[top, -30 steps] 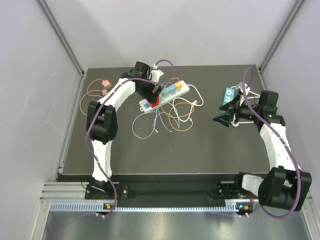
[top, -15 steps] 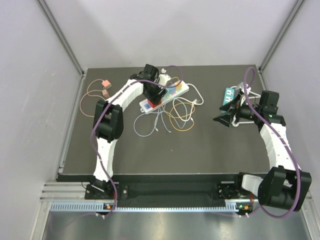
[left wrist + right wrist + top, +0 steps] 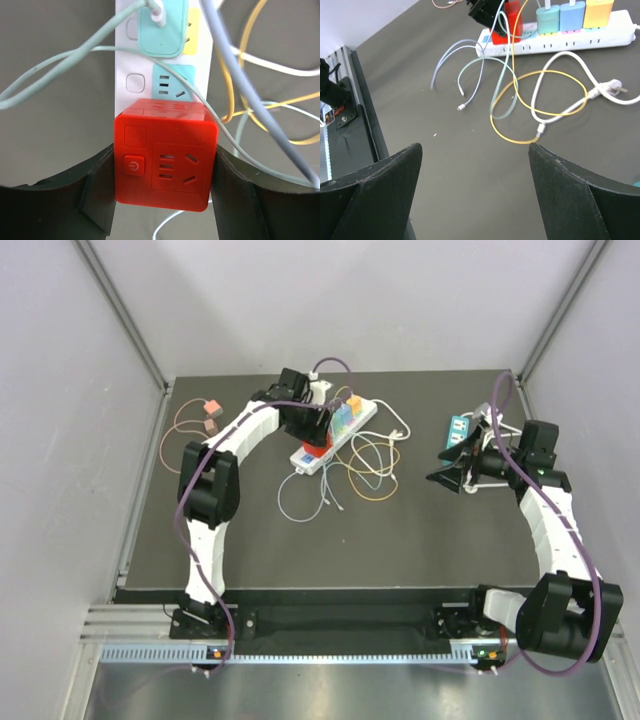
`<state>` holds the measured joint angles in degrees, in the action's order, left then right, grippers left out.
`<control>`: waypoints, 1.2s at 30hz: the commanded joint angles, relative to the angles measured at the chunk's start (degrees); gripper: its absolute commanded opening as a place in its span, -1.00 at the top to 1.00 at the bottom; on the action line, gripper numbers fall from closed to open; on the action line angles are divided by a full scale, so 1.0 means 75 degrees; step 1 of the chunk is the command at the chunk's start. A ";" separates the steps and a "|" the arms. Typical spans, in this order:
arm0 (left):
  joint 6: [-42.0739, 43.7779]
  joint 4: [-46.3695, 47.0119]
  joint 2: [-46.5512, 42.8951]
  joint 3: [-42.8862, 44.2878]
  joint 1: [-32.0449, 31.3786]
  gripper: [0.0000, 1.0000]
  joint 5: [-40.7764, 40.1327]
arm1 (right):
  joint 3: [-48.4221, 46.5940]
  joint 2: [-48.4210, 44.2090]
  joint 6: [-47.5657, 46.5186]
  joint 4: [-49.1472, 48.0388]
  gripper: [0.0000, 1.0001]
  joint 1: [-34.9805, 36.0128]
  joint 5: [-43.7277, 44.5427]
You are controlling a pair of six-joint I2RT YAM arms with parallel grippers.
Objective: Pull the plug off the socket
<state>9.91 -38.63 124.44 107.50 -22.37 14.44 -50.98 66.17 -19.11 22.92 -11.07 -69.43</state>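
Dark table (image 3: 430,540), grey walls (image 3: 350,300) on three sides. Two small pink blocks (image 3: 210,410) at far left corner, thin brownish wire (image 3: 176,426) looped beside them. Teal strip (image 3: 456,428) at far right. Mid-table tangle: yellow cable (image 3: 555,72) looped across white cord (image 3: 570,54), pronged end (image 3: 615,88) lying flat; pale cable tip (image 3: 462,106) on bare surface.

The left gripper (image 3: 164,155) has matt black plastic fingers (image 3: 95,195), and the red cube-shaped plug (image 3: 165,157) between them is smooth moulded plastic with a soft satin sheen. Just beyond it, the long white power strip (image 3: 127,60) and the mint-green charger block (image 3: 162,30) are smooth, glossier plastic. The thin yellow cable (image 3: 240,55) has a smooth rubbery sheath, and the dark grey tabletop (image 3: 55,130) beneath is matt.
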 commanded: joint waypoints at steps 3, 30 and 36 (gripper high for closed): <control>-0.2725 0.2417 -0.1416 -0.1066 0.0065 1.00 0.2175 | 0.0375 0.0060 0.1174 -0.1424 -0.72 -0.0071 -0.0155; -0.4135 0.5010 -0.2647 -0.4466 -0.0533 1.00 0.2869 | -0.1487 0.3225 0.2365 -0.0574 -0.77 0.1208 0.0706; -0.3339 0.4753 -0.2904 -0.4794 -0.0720 1.00 0.2038 | -0.1347 0.2942 0.2267 -0.0607 -0.80 0.0820 0.1977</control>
<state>-18.98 -6.44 107.42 71.72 -26.70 31.59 -59.31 89.23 2.35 15.53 -3.95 -56.51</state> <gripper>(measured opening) 0.668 0.900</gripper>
